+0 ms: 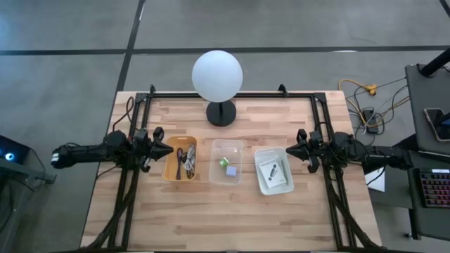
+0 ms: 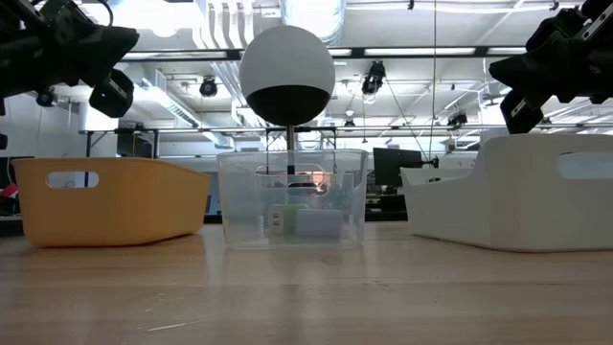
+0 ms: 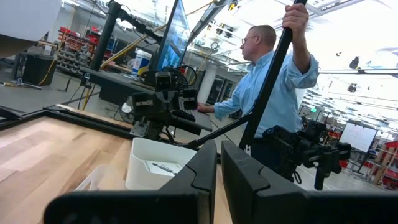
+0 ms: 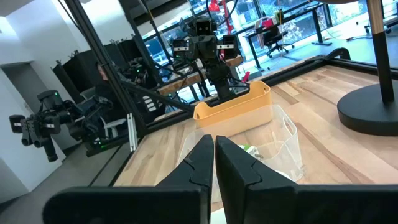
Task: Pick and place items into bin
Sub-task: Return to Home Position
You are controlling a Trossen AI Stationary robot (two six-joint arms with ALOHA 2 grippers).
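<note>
Three bins stand in a row mid-table. The yellow bin [image 1: 171,159] holds thin coiled cables [image 1: 185,160]. In the clear bin [image 1: 226,149] lie a green cube [image 1: 223,162] and a pale lavender-blue cube [image 1: 230,171]. The white bin [image 1: 261,163] holds flat white printed packets [image 1: 273,171]. My left gripper [image 1: 167,149] hangs shut just left of the yellow bin, pointing level toward it. My right gripper [image 1: 290,150] hangs shut just right of the white bin, pointing back at it. Both are raised above the bin rims, seen in the low view as left gripper [image 2: 115,43] and right gripper [image 2: 508,72].
A white globe lamp [image 1: 218,74] on a black base [image 1: 222,113] stands behind the bins at the table's far edge. A black frame [image 1: 232,95] runs along the table's sides. A person in a light blue shirt [image 3: 273,93] stands beyond the table's right side.
</note>
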